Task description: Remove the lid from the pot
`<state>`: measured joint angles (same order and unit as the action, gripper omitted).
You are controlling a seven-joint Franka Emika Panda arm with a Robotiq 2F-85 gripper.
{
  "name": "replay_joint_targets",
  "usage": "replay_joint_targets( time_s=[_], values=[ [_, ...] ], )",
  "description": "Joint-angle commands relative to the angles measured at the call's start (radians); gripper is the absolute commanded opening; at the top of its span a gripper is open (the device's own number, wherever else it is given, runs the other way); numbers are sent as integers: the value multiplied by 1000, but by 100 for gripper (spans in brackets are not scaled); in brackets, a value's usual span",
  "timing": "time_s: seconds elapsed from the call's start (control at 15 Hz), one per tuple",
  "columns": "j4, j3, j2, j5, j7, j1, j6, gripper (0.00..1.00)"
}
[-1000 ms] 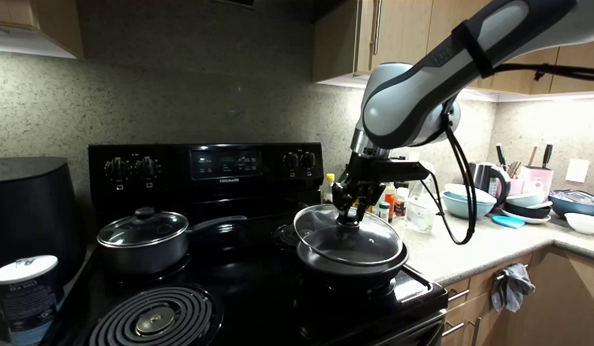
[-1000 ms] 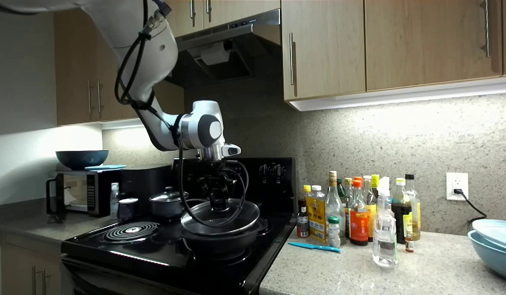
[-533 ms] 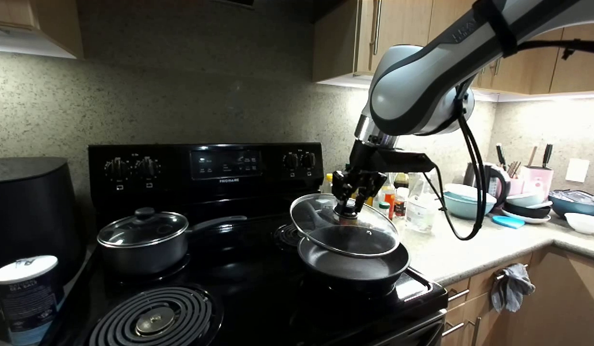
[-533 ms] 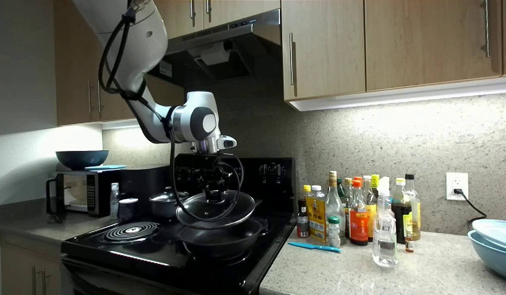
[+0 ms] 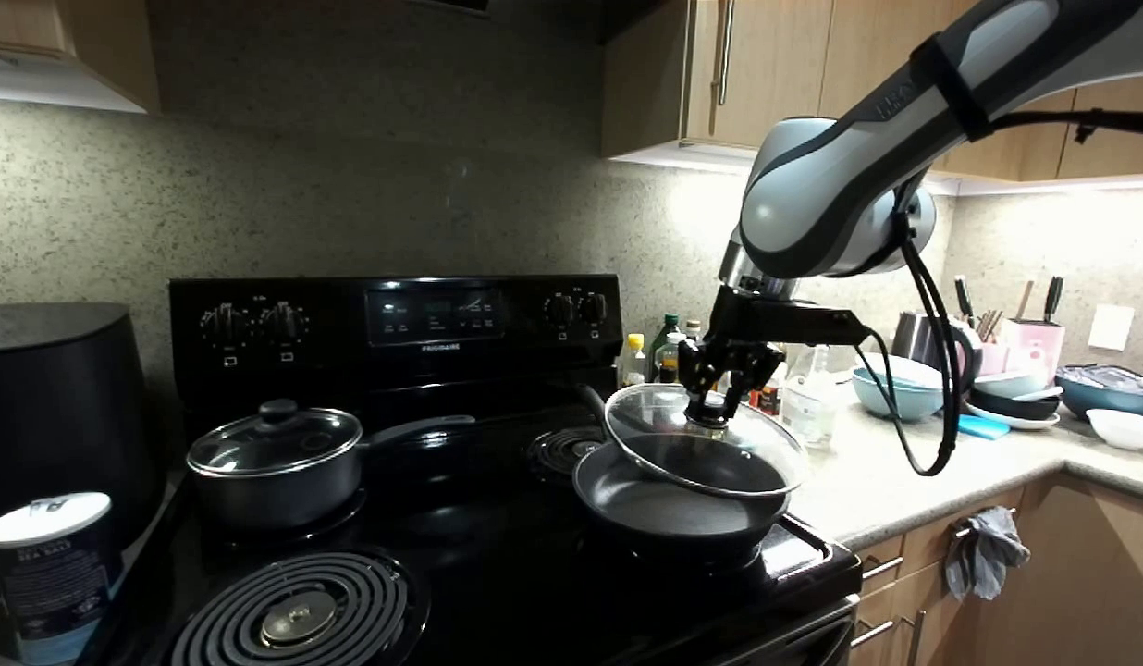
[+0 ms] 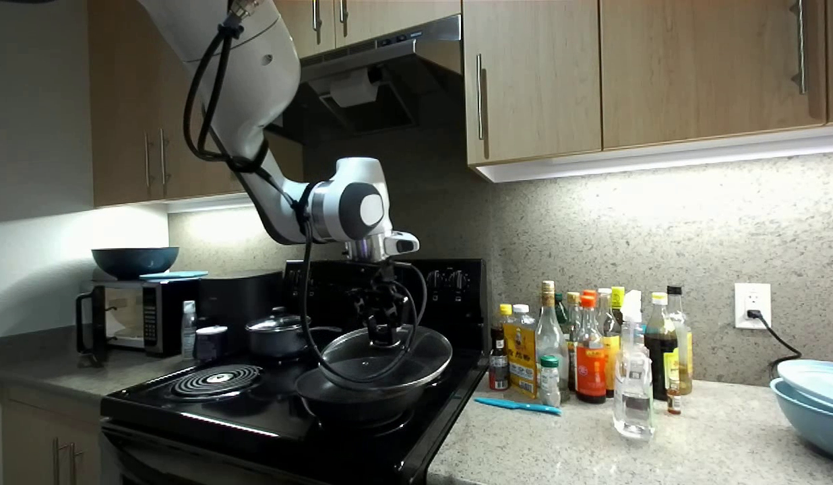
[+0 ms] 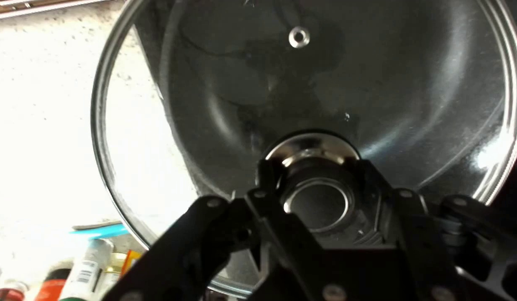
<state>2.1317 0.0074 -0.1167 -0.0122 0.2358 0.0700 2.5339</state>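
The pincer had the knob of the lid gripped, its fingers part-way apart, one on either side. The lid was held tilted over the pan on the stove; whether its low edge touched, I couldn't tell.

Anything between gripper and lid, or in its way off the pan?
Nothing visible: the gripper is closed on the knob of the lid, tilted over the pan. Bottles beside the stove might crowd a sideways swing.
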Motion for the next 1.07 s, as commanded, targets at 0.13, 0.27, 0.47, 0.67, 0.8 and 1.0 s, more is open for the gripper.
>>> replay_joint_targets(
  time_s=[0.13,0.27,0.47,0.67,0.8,1.0],
  values=[
    [66,-43,72,-5,87,-44,29,26],
    [71,-46,75,-30,83,-54,27,26],
    [34,-45,25,-26,64,-56,-2,51],
    [34,-39,25,-33,64,-54,-2,26],
    [32,-56,14,-36,94,-67,1,26],
    [36,-85,3,-72,113,-95,-2,26]
  ],
)
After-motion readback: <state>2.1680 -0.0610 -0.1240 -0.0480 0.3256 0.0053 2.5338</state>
